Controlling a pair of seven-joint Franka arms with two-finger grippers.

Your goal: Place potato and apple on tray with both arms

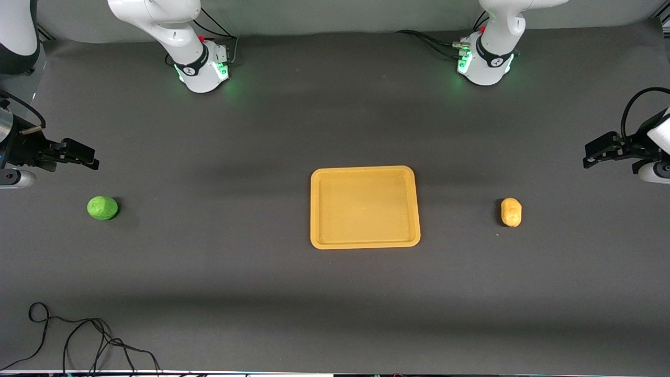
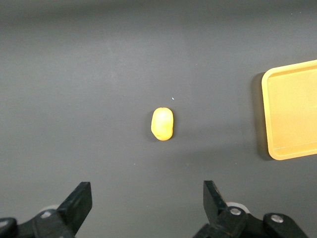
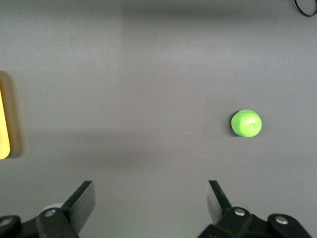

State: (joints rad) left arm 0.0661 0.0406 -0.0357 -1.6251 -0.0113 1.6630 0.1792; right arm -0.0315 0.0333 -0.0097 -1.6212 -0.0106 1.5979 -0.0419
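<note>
Dark grey matting is covering the whole table [image 1: 335, 293], and closest to the front camera a loose black cable [image 1: 78, 340] is lying near the edge at the right arm's end. A bit farther in, three things are sitting in a rough row: the green apple [image 1: 102, 208] toward the right arm's end, the orange-yellow tray [image 1: 365, 207] in the middle with nothing in it, and the potato [image 1: 511, 212] toward the left arm's end, each well apart from the tray. So I'd say we're looking at the very start, with neither pick begun yet. The right gripper [image 1: 78, 155] is hanging over bare mat close to the apple, fingers spread as wide as they go and gripping nothing; the left gripper [image 1: 596, 152] is doing the same out by the potato, wide apart and empty too. Next move, I'm guessing, is calling for each arm to swing over its own item and drop down with the fingers straddling it before closing.
</note>
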